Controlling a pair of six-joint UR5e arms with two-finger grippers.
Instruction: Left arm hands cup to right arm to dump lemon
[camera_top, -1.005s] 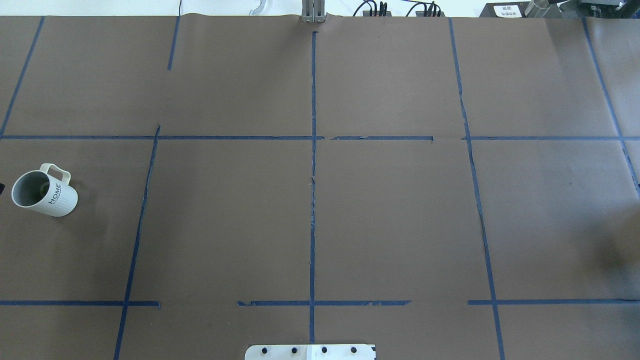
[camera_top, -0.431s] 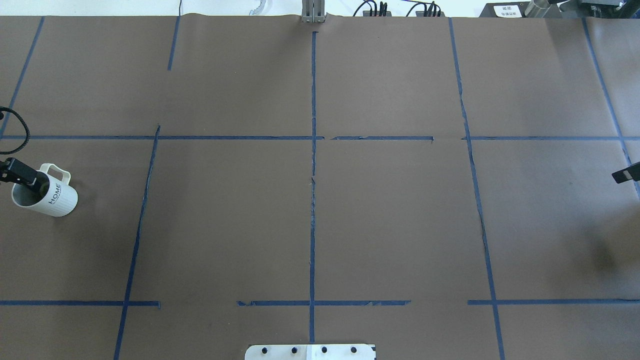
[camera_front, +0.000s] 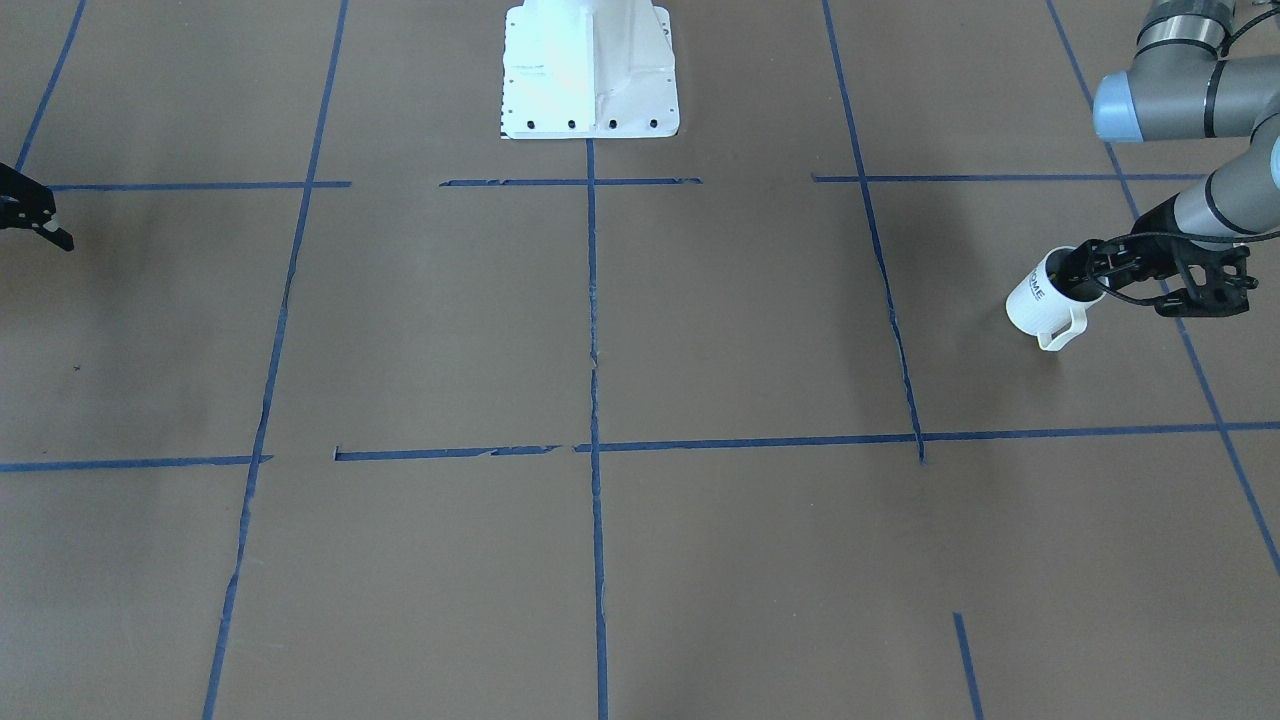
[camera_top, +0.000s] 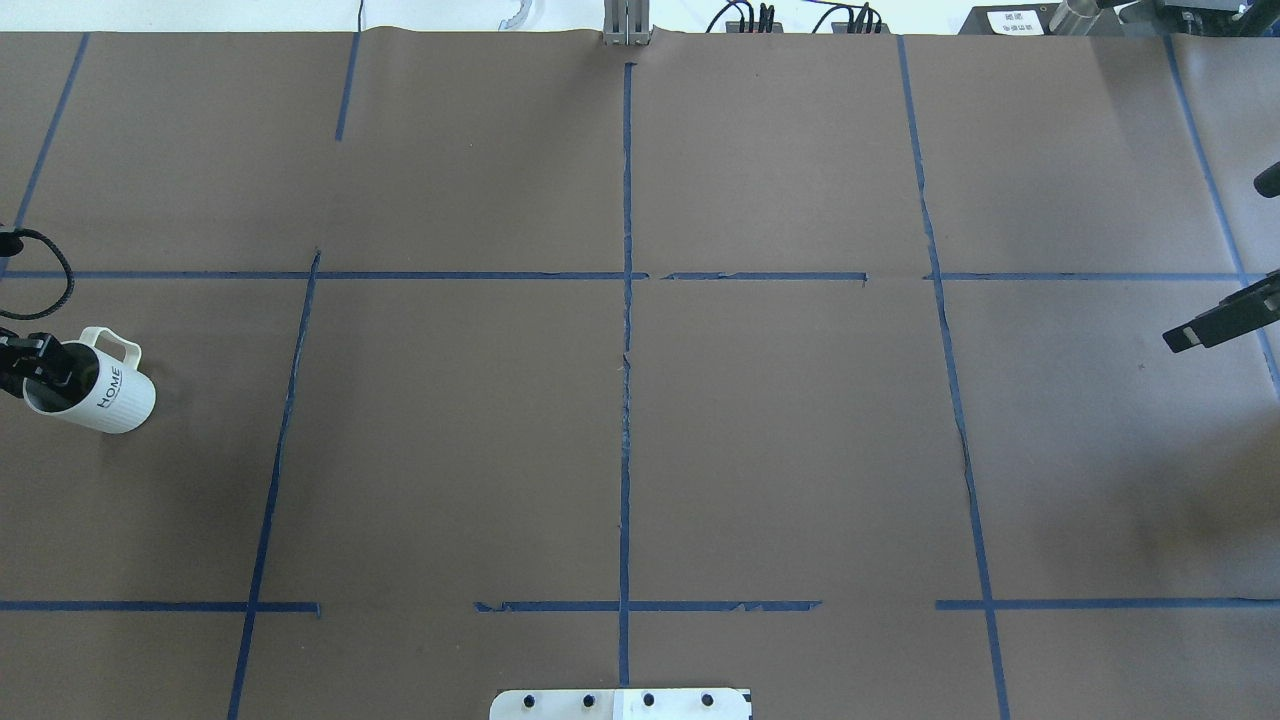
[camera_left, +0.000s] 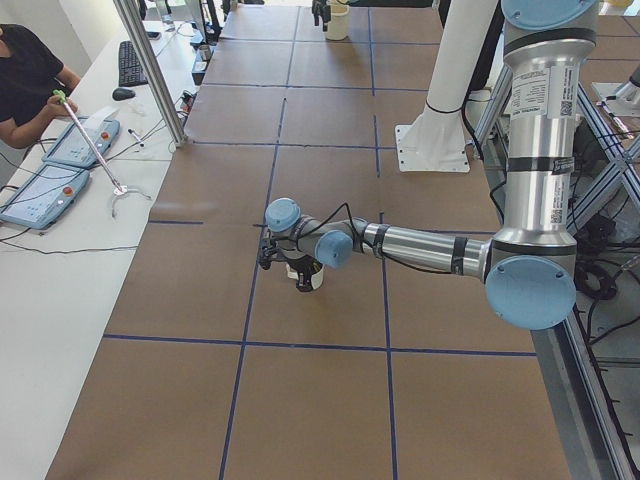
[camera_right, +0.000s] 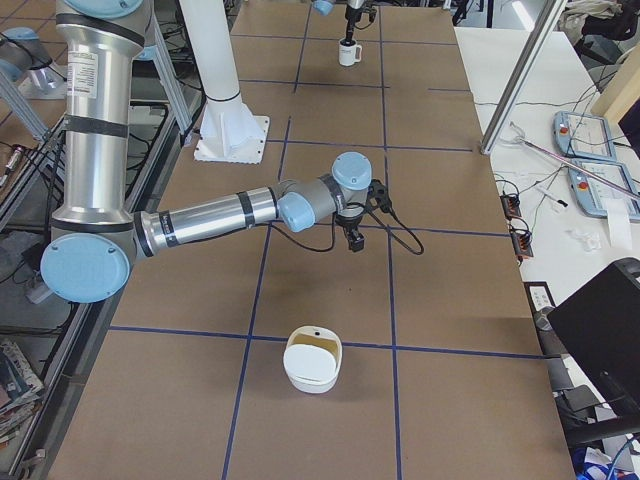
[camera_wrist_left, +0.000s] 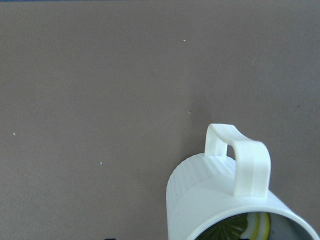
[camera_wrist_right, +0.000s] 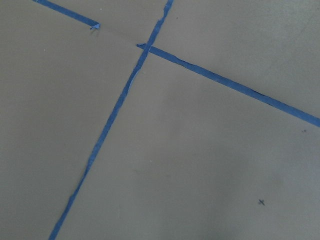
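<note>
The white cup (camera_top: 105, 390) with "HOME" lettering stands upright at the table's far left; it also shows in the front view (camera_front: 1035, 298) and the left side view (camera_left: 311, 277). The lemon (camera_wrist_left: 240, 231) shows yellow-green inside the cup (camera_wrist_left: 215, 195) in the left wrist view. My left gripper (camera_top: 48, 368) is at the cup's mouth, jaws open, one finger reaching inside the rim (camera_front: 1078, 272). My right gripper (camera_top: 1215, 325) is open and empty above the table's far right, also seen in the front view (camera_front: 40, 218).
A white bowl (camera_right: 312, 362) sits on the table at my right end. The robot's base plate (camera_top: 620, 703) is at the near middle edge. Blue tape lines (camera_top: 627, 350) grid the brown table. An operator (camera_left: 25, 85) sits beside the far side.
My left gripper came in from the left edge and settled at the cup's mouth. My right gripper entered from the right edge. The cup has not moved.
</note>
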